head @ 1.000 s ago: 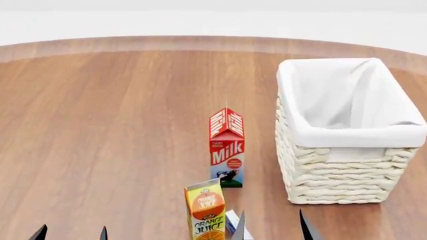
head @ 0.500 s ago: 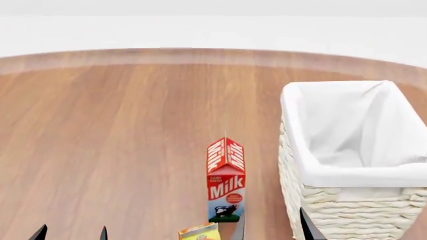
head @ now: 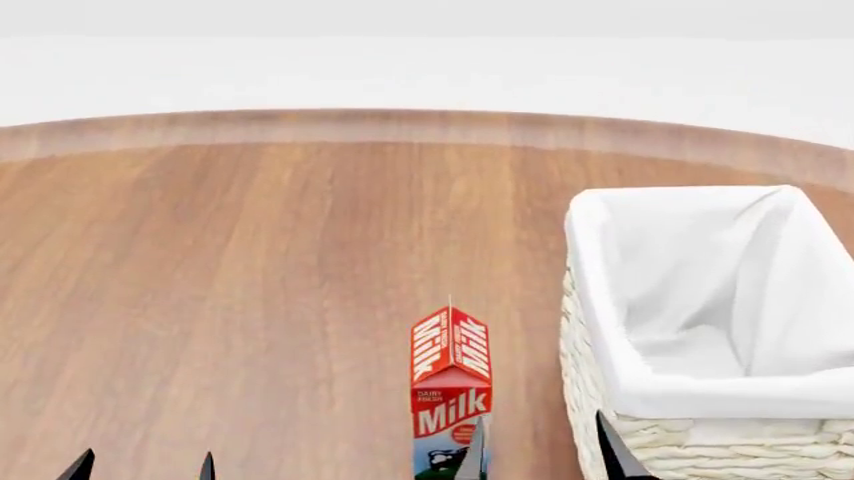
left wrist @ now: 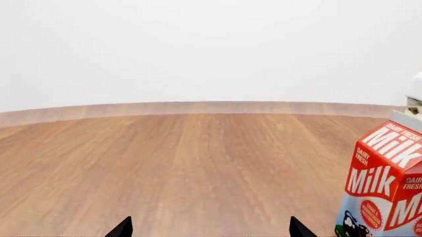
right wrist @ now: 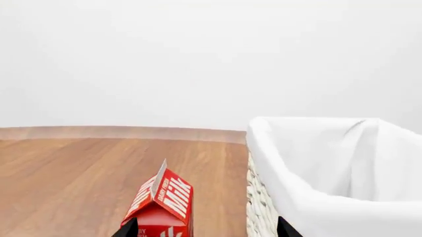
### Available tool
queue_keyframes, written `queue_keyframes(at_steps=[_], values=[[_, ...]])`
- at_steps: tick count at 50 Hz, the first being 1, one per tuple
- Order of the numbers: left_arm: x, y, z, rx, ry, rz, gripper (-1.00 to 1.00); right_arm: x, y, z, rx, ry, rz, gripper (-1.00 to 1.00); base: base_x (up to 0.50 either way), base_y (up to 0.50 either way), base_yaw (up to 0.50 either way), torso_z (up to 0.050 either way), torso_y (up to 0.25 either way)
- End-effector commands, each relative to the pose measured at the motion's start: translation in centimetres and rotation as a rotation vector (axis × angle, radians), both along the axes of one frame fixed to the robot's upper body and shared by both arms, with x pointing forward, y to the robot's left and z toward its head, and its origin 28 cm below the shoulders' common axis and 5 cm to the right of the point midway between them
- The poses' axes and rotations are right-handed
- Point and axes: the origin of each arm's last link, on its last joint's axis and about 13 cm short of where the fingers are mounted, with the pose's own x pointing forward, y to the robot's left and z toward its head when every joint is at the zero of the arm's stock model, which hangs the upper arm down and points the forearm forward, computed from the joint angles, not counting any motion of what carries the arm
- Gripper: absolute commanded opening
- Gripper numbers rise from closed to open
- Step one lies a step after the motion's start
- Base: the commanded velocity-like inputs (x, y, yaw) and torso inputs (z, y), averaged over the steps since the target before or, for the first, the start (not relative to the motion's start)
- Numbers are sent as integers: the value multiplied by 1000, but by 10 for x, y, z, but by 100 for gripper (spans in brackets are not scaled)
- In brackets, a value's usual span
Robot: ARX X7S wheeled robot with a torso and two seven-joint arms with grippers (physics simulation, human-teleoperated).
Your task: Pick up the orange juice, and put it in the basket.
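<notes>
Table [head: 240, 300]: wood, smooth brown grain, low satin sheen. Basket [head: 607, 400]: rough woven wicker, cream, matt; lining [head: 694, 290] is soft white cloth, matt, folded over the rim. Milk carton [head: 451, 395]: printed paperboard, smooth, slightly glossy. Claw tips: plain matt black.

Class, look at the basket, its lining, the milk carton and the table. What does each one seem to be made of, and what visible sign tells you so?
The basket: pale woven wicker, matte; plaited strands show.
Its lining: white cloth, soft folds draped over the rim.
The milk carton: probably printed paperboard, with a folded gable top and smooth lettered faces.
The table: wood or wood-look veneer, grain streaks, dull sheen.
</notes>
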Motion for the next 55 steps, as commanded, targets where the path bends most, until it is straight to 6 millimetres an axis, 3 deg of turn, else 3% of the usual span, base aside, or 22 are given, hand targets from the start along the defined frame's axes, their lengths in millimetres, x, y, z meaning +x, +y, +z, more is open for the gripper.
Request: queue_keyframes(at_steps=[1, 9, 14, 15, 17, 55], values=[[0, 0, 0, 0, 0, 0, 100, -12, 5, 10, -8, 8, 45, 100, 0, 0, 0, 0, 0], [0, 0, 0, 0, 0, 0, 100, -25, 12, 15, -15, 7, 98, 100, 0, 0, 0, 0, 0], [0, 0, 0, 0, 0, 0, 100, -33, 17, 7, -30, 19, 130, 100, 0, 0, 0, 0, 0], [0, 0, 0, 0, 0, 0, 100, -43, 29, -12, -57, 46, 200, 100, 0, 0, 0, 0, 0], [0, 0, 0, 0, 0, 0, 100, -44, 31, -15, -59, 50, 209, 100, 0, 0, 0, 0, 0], [0, 0, 0, 0, 0, 0, 100, -37, 38, -44, -61, 117, 230, 100, 0, 0, 0, 0, 0]])
